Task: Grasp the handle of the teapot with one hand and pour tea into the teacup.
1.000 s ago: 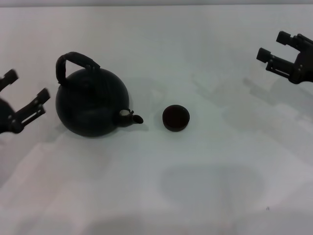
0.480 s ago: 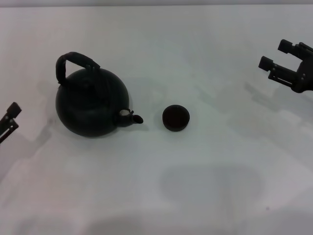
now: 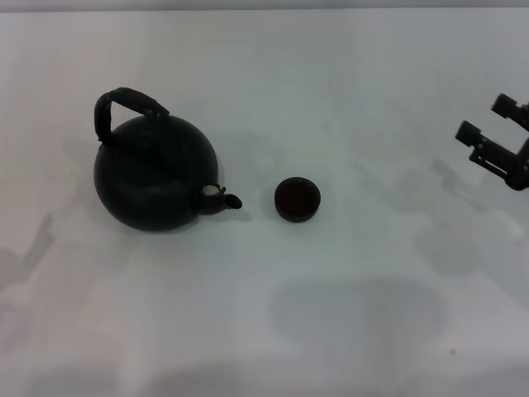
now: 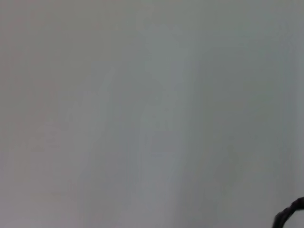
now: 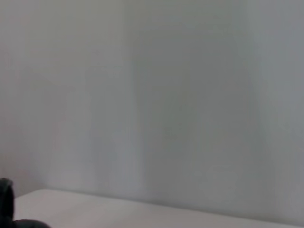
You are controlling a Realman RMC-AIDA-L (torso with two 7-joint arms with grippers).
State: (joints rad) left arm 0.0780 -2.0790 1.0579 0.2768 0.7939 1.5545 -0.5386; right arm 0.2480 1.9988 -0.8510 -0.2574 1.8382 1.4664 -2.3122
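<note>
Head view: the teapot (image 3: 154, 175) stands upright at left of centre, its handle (image 3: 126, 106) arching over the upper left and the spout aimed at the teacup (image 3: 297, 199), near but apart. The right gripper (image 3: 493, 132) hangs at the right edge, fingers spread, holding nothing. The left gripper is out of frame.

Left wrist view: blank surface; one dark curved sliver at the lower right corner, unidentifiable.

Right wrist view: blank wall, table edge; no fingers visible.

Judgement: the grasp should take the handle's crest squarely, so the pot tips without swinging.
</note>
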